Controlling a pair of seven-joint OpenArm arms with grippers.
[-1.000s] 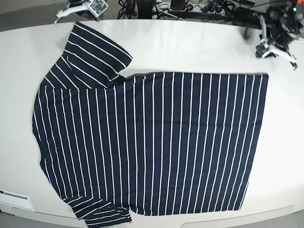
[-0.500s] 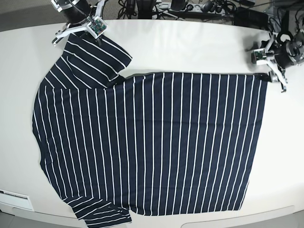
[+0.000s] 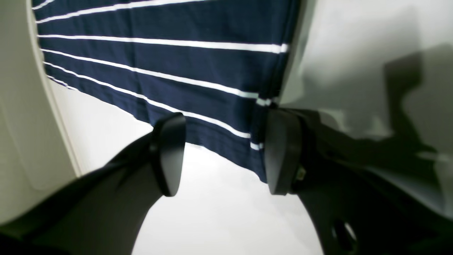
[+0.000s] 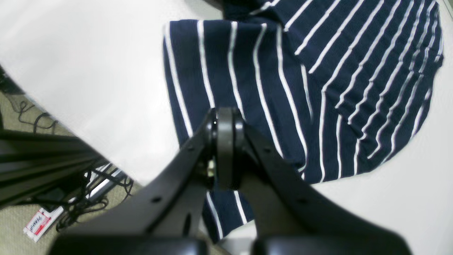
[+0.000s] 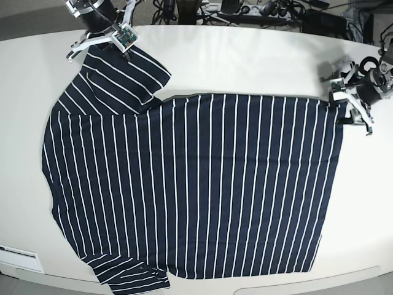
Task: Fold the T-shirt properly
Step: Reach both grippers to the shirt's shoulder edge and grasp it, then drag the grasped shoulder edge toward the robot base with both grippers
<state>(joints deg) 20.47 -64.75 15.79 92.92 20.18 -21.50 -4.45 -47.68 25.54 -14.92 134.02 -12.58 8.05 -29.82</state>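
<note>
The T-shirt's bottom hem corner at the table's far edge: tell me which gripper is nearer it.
Left. The left gripper straddles that corner of the T-shirt, jaws open. The right gripper, shut, sits over the far sleeve at the other end.

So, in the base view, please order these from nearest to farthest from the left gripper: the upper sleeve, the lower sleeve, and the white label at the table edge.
From the left gripper, at the T-shirt's right corner:
1. Upper sleeve, top left.
2. Lower sleeve, bottom left.
3. White label, far bottom left on the table.

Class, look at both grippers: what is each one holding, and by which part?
The right gripper is shut on the T-shirt's sleeve edge. The left gripper holds nothing, open around the hem corner.
</note>
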